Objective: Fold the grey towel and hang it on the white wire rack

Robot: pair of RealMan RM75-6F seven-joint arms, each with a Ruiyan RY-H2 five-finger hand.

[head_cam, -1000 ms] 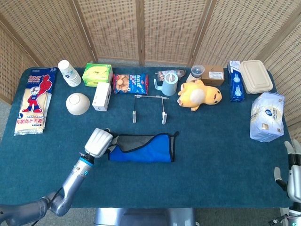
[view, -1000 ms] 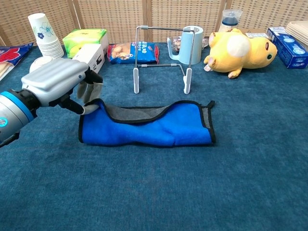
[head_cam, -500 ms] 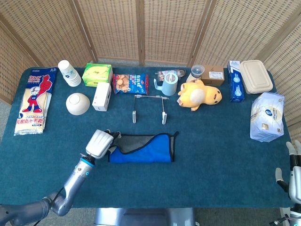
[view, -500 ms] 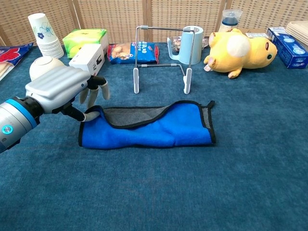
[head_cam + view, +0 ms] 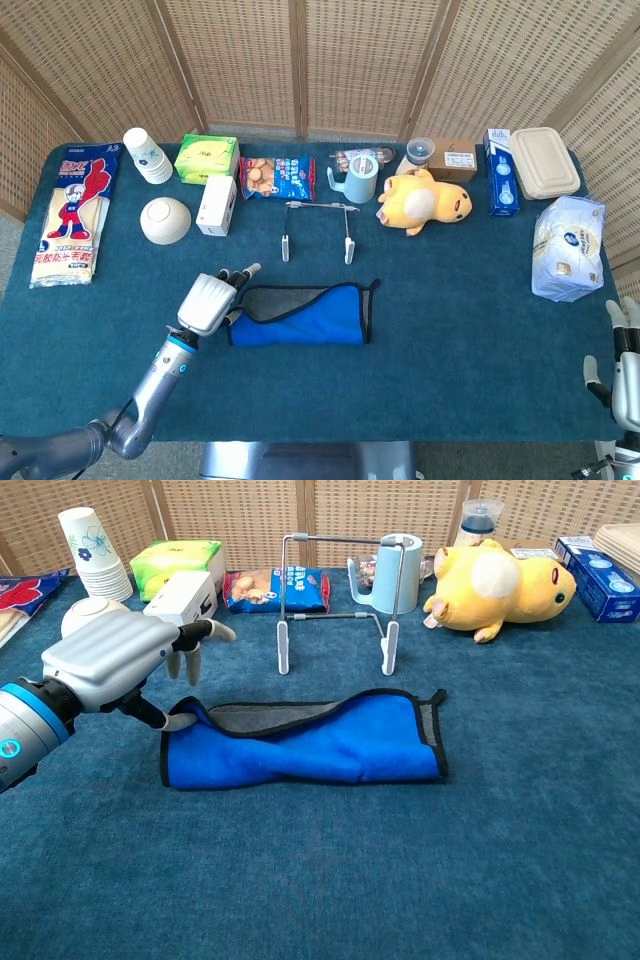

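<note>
Fingers [image 5: 200, 632] of left hand [image 5: 110, 660] spread apart, thumb touching left end of towel [image 5: 310, 745], nothing held. One towel, folded, blue side out w/ grey inside, long axis left-right on surface [image 5: 330, 880], just before one white wire rack [image 5: 335, 600]. Right hand [image 5: 625, 365] at near right corner, fingers apart, empty.

My right hand [image 5: 625, 362] is cut by the head view's lower right edge and absent from the chest view. My left hand [image 5: 118, 663] leaves the towel's [image 5: 310, 748] left end in view, so the thumb's contact there is visible.
</note>
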